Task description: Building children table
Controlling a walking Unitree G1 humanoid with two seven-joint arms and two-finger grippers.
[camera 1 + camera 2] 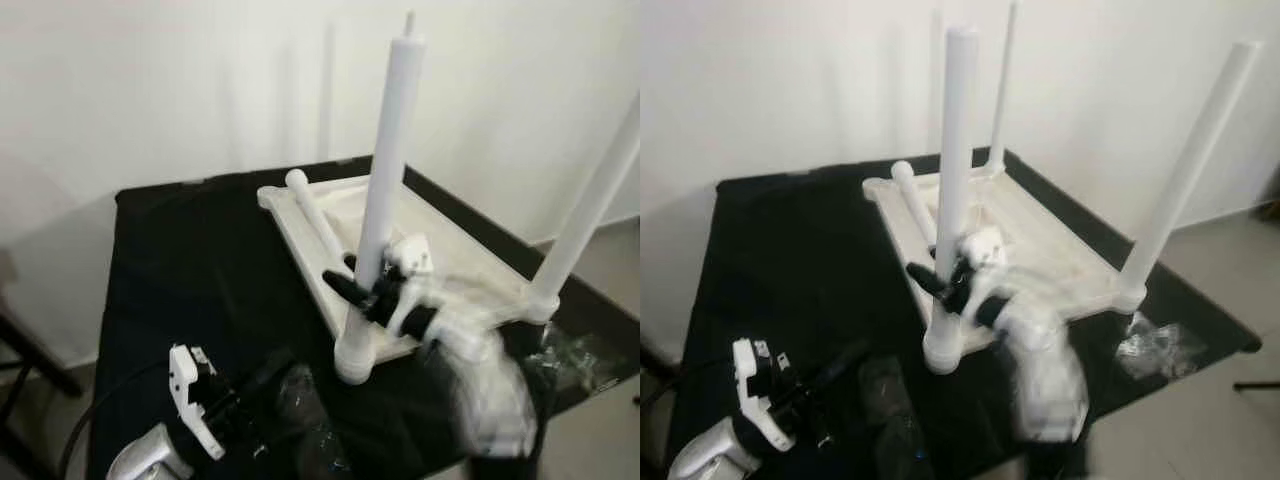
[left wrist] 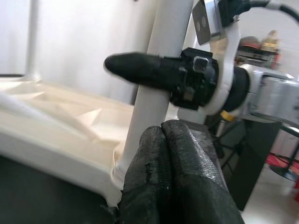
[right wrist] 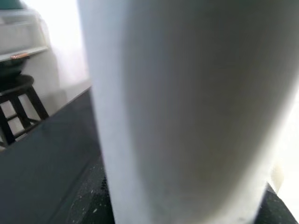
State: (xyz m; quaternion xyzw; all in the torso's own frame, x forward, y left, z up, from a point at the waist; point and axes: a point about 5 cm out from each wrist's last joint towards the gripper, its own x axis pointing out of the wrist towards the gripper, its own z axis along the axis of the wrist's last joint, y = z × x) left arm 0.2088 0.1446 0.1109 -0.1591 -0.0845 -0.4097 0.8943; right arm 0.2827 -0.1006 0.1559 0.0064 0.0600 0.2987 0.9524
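A white children's table (image 1: 470, 260) lies upside down on a black-covered surface (image 1: 190, 270). One white leg (image 1: 388, 150) stands upright at its near corner, and my right gripper (image 1: 368, 292) is shut on that leg low down. In the left wrist view one black finger (image 2: 140, 67) crosses in front of the leg (image 2: 156, 93). The right wrist view has the leg (image 3: 187, 112) pressed very close. Two more legs stand upright, at the right (image 1: 590, 205) and the far corner (image 1: 1005, 80). A loose leg (image 1: 315, 215) lies on the underside. My left gripper (image 1: 280, 368) rests low at the front left, its fingertips (image 2: 166, 140) shut together and holding nothing.
Crumpled clear plastic (image 1: 1155, 350) lies at the right front corner of the black surface, and more plastic (image 1: 310, 420) sits beside my left gripper. A white wall (image 1: 200, 80) stands close behind. The left half of the black surface is bare. A dark stool (image 3: 18, 102) stands off to one side.
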